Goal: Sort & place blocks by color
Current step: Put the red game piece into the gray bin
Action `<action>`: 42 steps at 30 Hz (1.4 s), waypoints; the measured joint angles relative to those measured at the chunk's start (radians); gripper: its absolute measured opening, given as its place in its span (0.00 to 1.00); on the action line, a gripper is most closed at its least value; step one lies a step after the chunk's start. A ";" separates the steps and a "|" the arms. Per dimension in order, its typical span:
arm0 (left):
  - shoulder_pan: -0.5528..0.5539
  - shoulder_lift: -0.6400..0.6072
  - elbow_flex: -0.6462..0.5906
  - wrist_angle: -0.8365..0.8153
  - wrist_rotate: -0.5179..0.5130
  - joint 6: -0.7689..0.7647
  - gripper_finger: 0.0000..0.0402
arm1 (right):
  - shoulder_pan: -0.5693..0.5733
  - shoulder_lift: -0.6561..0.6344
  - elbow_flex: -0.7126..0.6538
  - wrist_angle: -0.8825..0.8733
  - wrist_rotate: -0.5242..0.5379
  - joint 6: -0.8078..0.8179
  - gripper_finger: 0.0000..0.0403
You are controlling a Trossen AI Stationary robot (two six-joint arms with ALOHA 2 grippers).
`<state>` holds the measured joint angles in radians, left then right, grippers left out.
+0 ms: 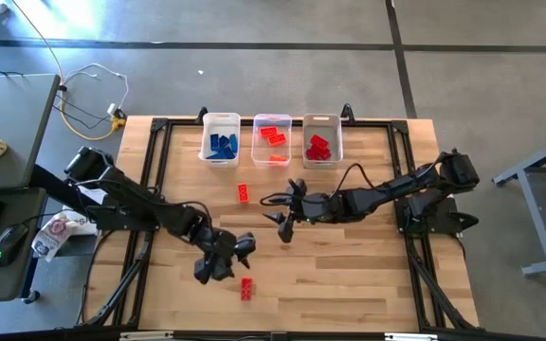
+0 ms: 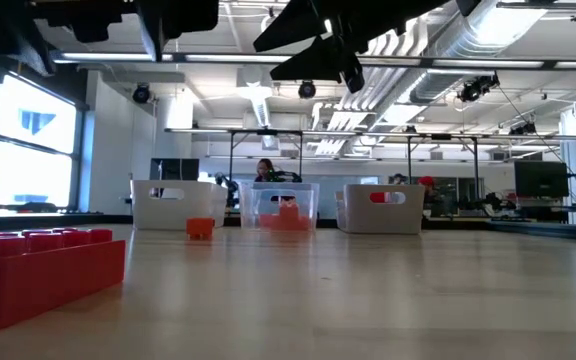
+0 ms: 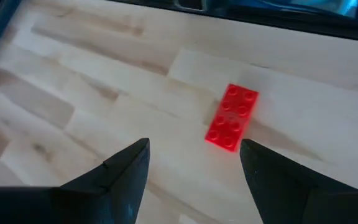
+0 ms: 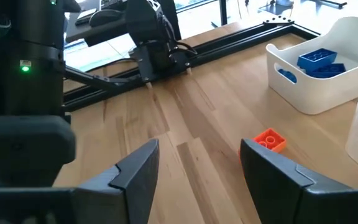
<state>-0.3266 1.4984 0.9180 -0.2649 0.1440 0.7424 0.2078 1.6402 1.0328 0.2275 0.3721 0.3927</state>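
A red studded block (image 1: 246, 288) lies flat near the table's near edge; it shows large in the low view (image 2: 43, 272) and ahead of my left fingers (image 3: 232, 117). My left gripper (image 1: 224, 263) hovers open just beyond it, toward the far side. An orange block (image 1: 243, 192) rests on the table before the bins, seen also in the right wrist view (image 4: 268, 140) and low view (image 2: 200, 227). My right gripper (image 1: 287, 225) is open at mid-table, holding nothing. Blue blocks (image 1: 222, 145), orange blocks (image 1: 273, 135) and red blocks (image 1: 318, 147) lie in the three bins.
Three small bins stand in a row by the far edge: white left (image 1: 207, 152), clear middle (image 1: 257, 123), white right (image 1: 336, 128). A black frame (image 1: 159, 128) borders the table. The wood between the arms and toward the right side is bare.
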 joint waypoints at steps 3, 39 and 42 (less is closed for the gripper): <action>-0.023 0.030 0.001 0.049 -0.002 0.032 0.59 | 0.003 0.000 0.000 -0.010 0.000 0.000 0.52; -0.075 0.244 0.087 0.010 -0.050 0.073 0.53 | 0.003 0.000 0.000 -0.066 -0.004 0.105 0.52; -0.075 0.262 0.087 0.010 -0.050 0.073 0.53 | 0.003 0.000 0.000 -0.066 -0.004 0.105 0.52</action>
<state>-0.4019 1.7607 1.0046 -0.2553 0.0937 0.8154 0.2108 1.6402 1.0332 0.1612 0.3679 0.4978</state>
